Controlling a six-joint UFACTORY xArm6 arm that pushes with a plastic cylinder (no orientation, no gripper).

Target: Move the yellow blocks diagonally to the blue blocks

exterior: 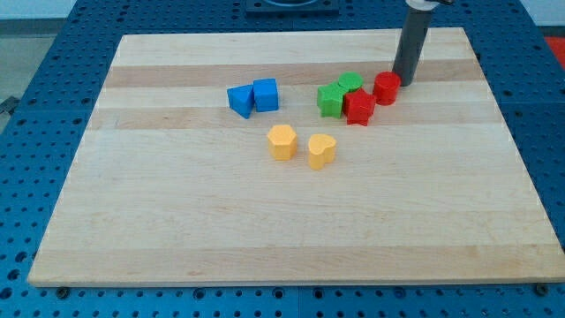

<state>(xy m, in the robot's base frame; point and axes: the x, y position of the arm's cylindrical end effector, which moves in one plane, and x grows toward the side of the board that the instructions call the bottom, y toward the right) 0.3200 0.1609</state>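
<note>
Two yellow blocks lie near the board's middle: a hexagonal one (282, 141) and a heart-shaped one (321, 151) to its right. Two blue blocks sit above and to the left of them, touching: a triangular one (239, 101) and a cube (266, 94). My tip (404, 82) is at the view's upper right, just right of the red cylinder (386, 87), far from the yellow and blue blocks.
A cluster sits between my tip and the blue blocks: a green block (332, 100), a second green block (351, 83), a red star-like block (359, 108) and the red cylinder. The wooden board (265, 238) lies on a blue perforated table.
</note>
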